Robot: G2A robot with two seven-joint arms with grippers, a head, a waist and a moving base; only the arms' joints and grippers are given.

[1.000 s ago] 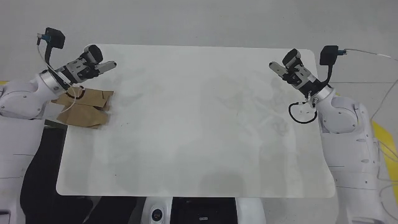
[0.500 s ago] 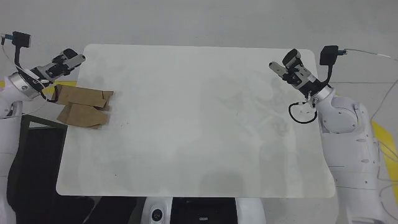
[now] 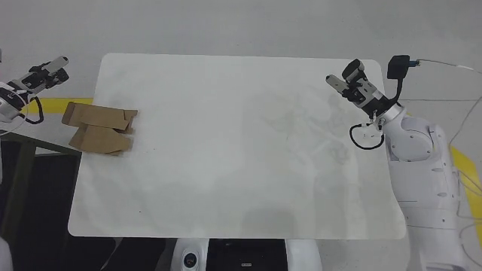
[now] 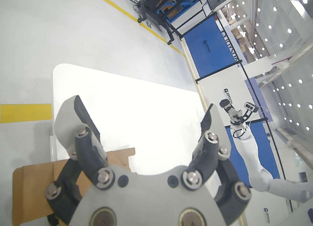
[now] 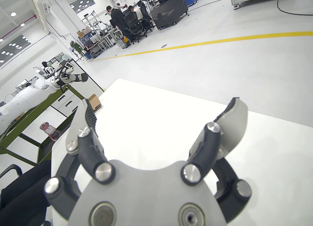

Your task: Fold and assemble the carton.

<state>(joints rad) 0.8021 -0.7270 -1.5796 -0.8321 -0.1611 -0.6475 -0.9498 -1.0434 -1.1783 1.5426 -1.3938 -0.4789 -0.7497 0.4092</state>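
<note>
Tabletop point(image 3: 241, 143) holds carton point(image 3: 98, 126), seemingly flat, near left gripper point(image 4: 144, 103).

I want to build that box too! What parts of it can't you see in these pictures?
- Top view: the carton lies flat, so its underside and inner flaps are hidden.
- Left wrist view: the left gripper covers part of it; the picture's edge cuts off more.
- Right wrist view: it sits far across the table, too small to show folds.
</note>
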